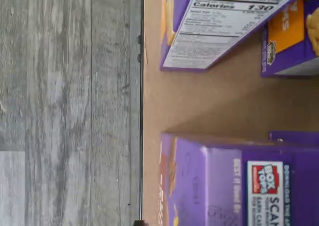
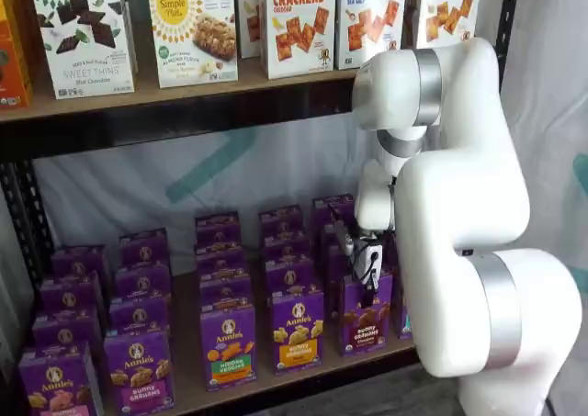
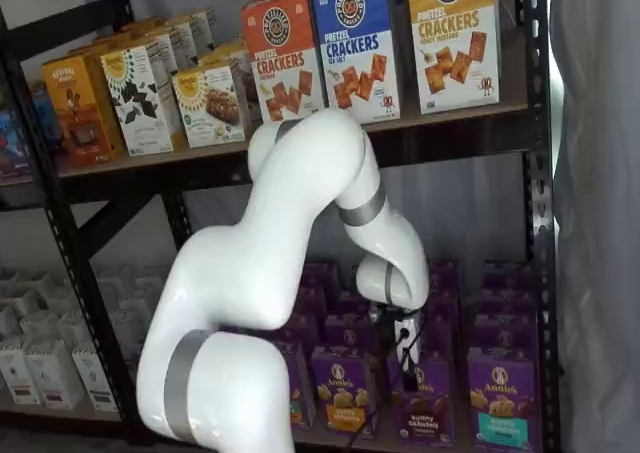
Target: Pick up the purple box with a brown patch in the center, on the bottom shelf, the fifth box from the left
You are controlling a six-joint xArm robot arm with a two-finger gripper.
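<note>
Front row, bottom shelf point(image 2: 276, 387): my end effector point(image 2: 367, 271) hangs directly above the purple box point(image 2: 364, 318), seen lower right of centre in one shelf view and low, right of centre in the other point(image 3: 421, 405). I see my black fingers only side-on against the cartons, so I cannot tell whether they stand spread or pressed together; nothing is pinched between them that I can make out.

The purple box stands upright at the front edge of the bottom shelf, printed face turned outward toward the cameras, brown cookie patch mid-front. Its long axis runs vertical; its narrow depth runs back into the rack.

Handling, as I judge it: a small paperboard carton, light, fairly stiff at the edges but liable to dent on the broad faces if squeezed hard. The glossy print may slip a little. I would take hold across the top portion, fingers on two opposite faces near the upper corners, where the folded flaps stiffen it.

Behind it, further purple cartons point(image 2: 335, 216) stand in rows; neighbours sit just beside it, leaving little room.
</note>
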